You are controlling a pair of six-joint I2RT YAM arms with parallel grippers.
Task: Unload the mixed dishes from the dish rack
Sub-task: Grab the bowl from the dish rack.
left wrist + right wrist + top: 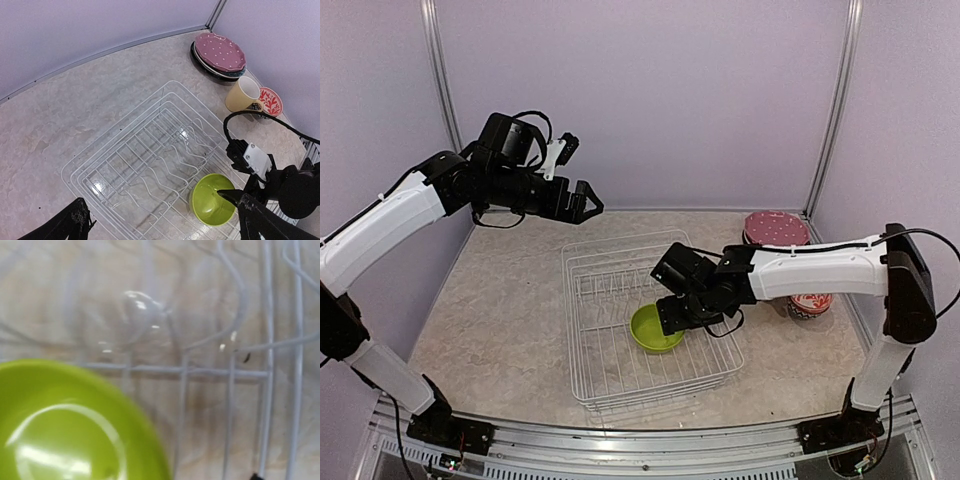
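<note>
dish rack point(605, 345) holds lime bowl point(653, 331); left tool point(590, 199) gapes empty, right tool point(672, 318) unclear.

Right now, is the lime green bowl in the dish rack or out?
In. The lime green bowl sits upright inside the dish rack, wire walls around it, right gripper at its rim.

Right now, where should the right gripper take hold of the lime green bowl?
Take the lime green bowl by its rim, from above, one finger inside and one outside. It sits upright, mouth up, on the dish rack floor, and the right gripper hovers over its right edge.
</note>
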